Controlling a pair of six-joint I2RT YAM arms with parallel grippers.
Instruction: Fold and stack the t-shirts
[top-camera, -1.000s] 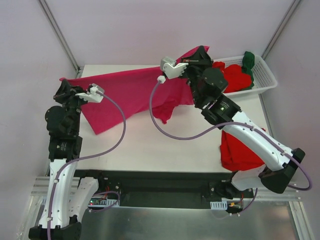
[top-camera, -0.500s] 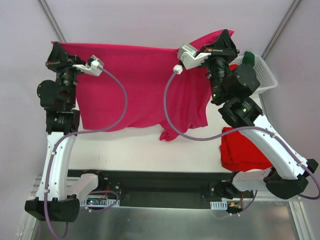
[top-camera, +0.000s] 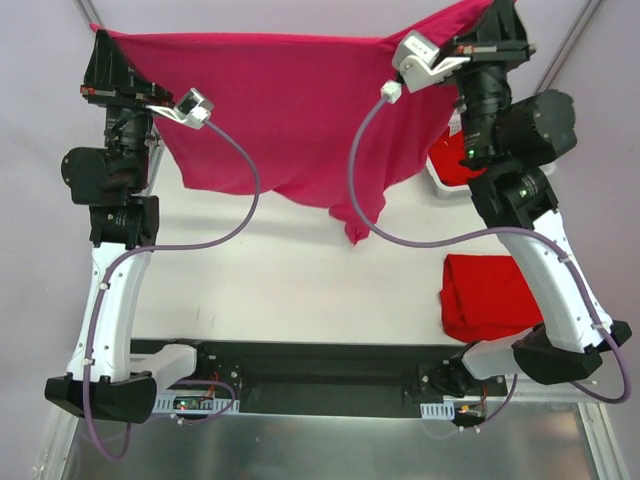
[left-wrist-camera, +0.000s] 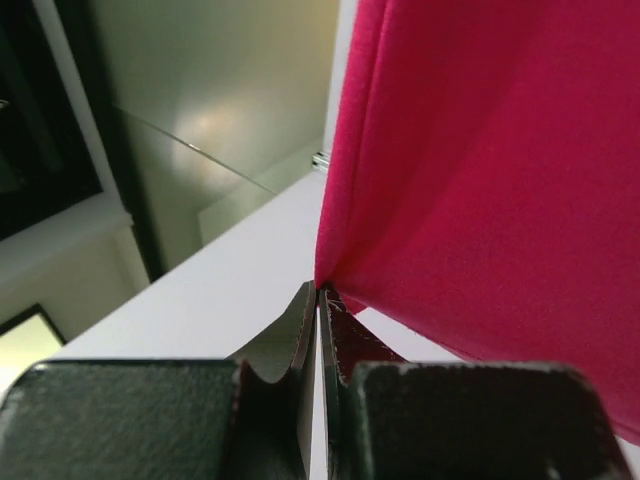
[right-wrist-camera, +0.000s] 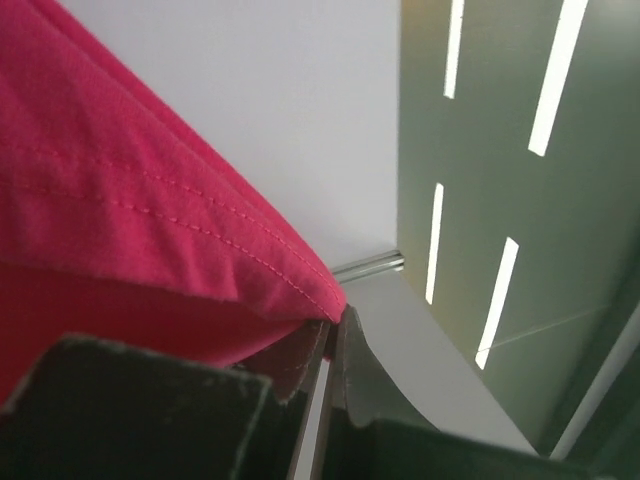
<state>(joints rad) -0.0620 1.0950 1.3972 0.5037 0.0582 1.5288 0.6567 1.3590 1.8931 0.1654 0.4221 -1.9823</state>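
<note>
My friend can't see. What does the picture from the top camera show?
A pink t-shirt hangs spread wide over a white table, with the robot's left end effector and right end effector each pinching a top corner. A folded red t-shirt lies on the table's near right side.

Basket — mostly hidden behind magenta t-shirt and right arm.

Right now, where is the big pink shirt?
In the top view the magenta t-shirt hangs spread over the back of the table, upper corners pinched by the left gripper and the right gripper; the folded red t-shirt lies near right.
</note>
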